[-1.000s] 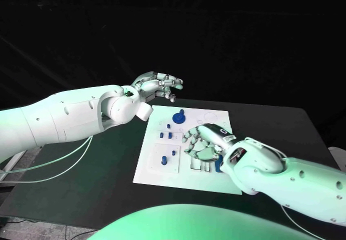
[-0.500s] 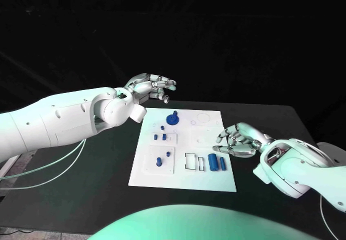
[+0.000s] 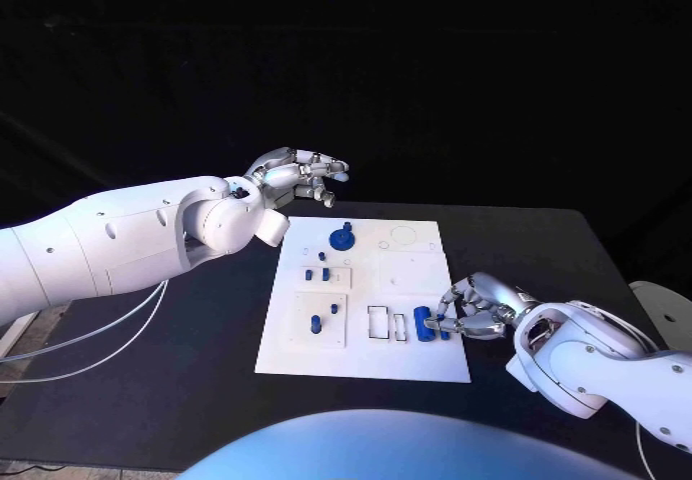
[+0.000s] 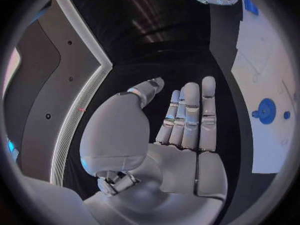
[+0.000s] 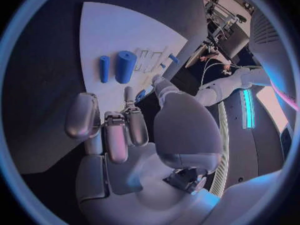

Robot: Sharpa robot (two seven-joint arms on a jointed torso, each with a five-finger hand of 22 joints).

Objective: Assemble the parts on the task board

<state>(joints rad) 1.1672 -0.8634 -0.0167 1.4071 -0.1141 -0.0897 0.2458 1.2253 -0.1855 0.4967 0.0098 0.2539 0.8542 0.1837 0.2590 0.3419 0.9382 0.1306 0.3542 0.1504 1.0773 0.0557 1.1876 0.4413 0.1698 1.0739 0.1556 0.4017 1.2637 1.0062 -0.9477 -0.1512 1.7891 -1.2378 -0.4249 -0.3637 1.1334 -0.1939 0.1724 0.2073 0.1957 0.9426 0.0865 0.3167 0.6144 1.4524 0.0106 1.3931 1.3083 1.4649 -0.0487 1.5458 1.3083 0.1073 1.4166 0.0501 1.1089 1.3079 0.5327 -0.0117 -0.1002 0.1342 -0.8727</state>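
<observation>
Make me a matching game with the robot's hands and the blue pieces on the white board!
Things:
1. left hand
2. right hand
3. round blue piece
4. blue cylinder

Places:
A. lying on the board's near part, below the right hand
B. raised past the board's far edge, holding nothing
C. raised above the board's right edge
D. on the board's far part

Pairs: 1-B, 2-C, 3-D, 4-A

One white task board (image 3: 418, 262) carries about eight blue parts (image 3: 343, 238); two silver hands (image 3: 483, 305) show.
</observation>
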